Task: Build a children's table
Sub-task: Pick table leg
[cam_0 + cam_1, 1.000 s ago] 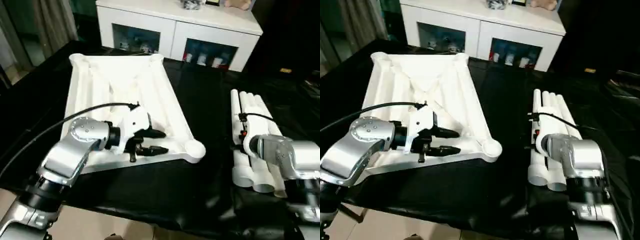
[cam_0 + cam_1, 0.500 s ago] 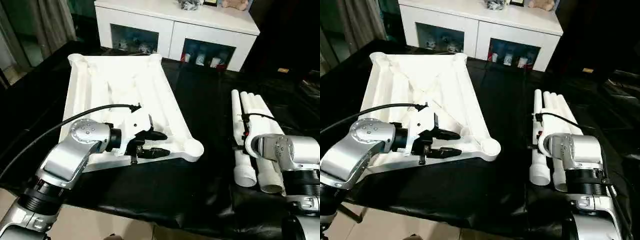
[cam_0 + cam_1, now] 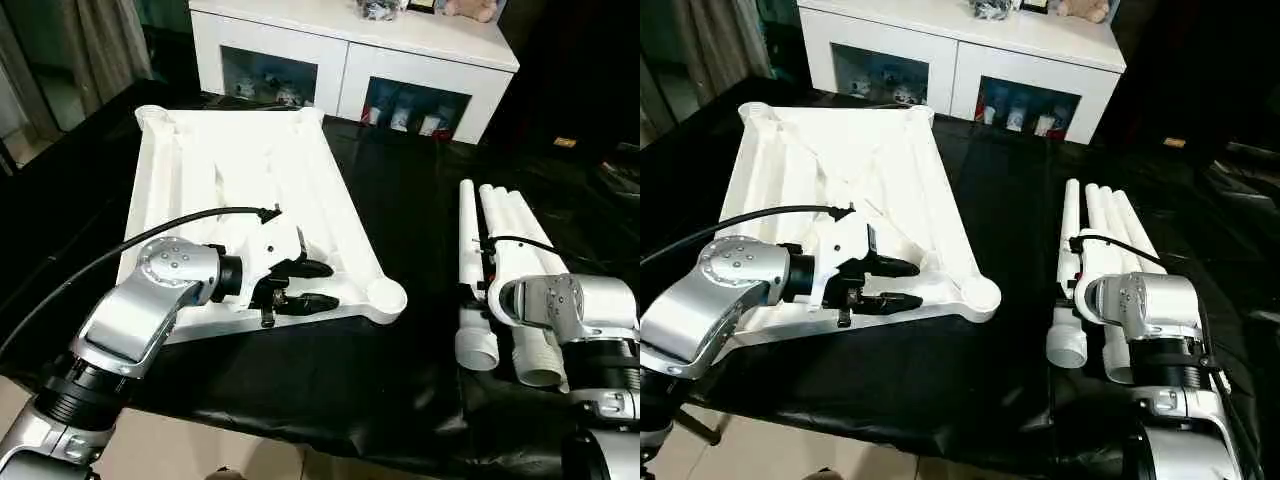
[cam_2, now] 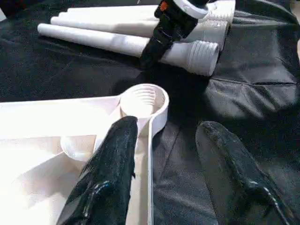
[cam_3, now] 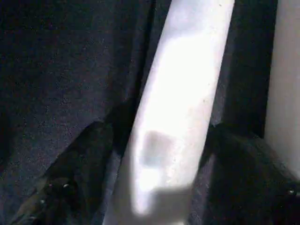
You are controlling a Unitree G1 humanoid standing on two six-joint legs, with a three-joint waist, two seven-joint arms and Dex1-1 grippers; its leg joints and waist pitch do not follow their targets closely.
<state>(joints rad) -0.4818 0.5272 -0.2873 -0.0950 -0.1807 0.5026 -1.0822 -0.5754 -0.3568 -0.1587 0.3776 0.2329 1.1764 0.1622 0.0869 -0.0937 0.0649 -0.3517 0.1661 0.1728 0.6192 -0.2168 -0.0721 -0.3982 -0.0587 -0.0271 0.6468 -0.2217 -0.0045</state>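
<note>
Tabletop [image 3: 250, 190] lying underside up on the black cloth [image 3: 400, 230], ribs and round corner sockets exposed, presumably so legs can go in from above; near corner socket [image 3: 386, 297] closest to the four legs [image 3: 505, 240], bunched side by side well to the right. Left gripper [image 3: 305, 285] hovering half open over the near rim, one finger [image 4: 112, 159] inside it, probably to steady it. Right gripper [image 5: 154, 178] straddling the innermost leg [image 3: 1068, 290], fingers either side, grip not confirmed.
</note>
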